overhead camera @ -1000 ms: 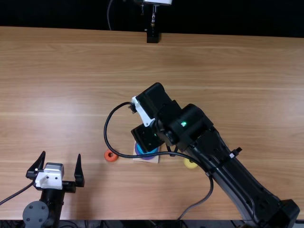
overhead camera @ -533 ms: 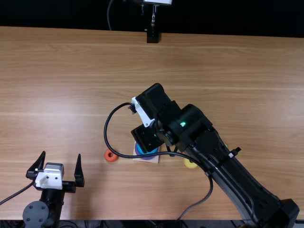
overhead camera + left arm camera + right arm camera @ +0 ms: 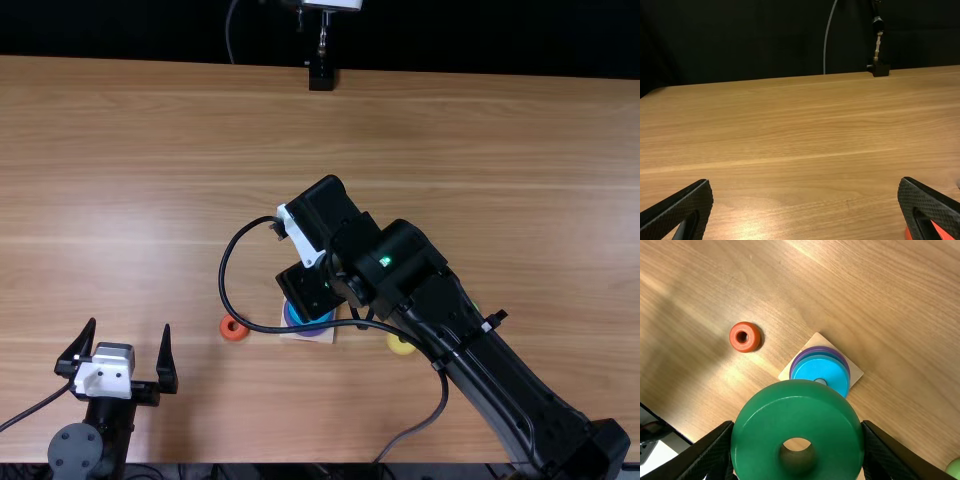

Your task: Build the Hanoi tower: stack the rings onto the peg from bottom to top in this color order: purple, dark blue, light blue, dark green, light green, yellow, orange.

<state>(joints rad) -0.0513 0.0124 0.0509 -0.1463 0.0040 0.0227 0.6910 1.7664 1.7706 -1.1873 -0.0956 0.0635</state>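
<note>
The right gripper (image 3: 361,315) was holding the dark green ring (image 3: 797,417), with its two fingers pressed on opposite sides of the outer edge. The left gripper (image 3: 129,325) stood wide, with nothing between its fingers. The wooden base (image 3: 854,372) was lying on the table (image 3: 160,180), and on it there was the purple ring (image 3: 791,371), then the dark blue ring (image 3: 814,353), then the light blue ring (image 3: 825,369) on top. The tip of the peg (image 3: 821,382) was visible in the middle. The orange ring (image 3: 745,337) lay apart from the base, on the left arm's side. On the other side were the yellow ring (image 3: 400,344) and, partly hidden by the arm, the light green ring (image 3: 954,469).
</note>
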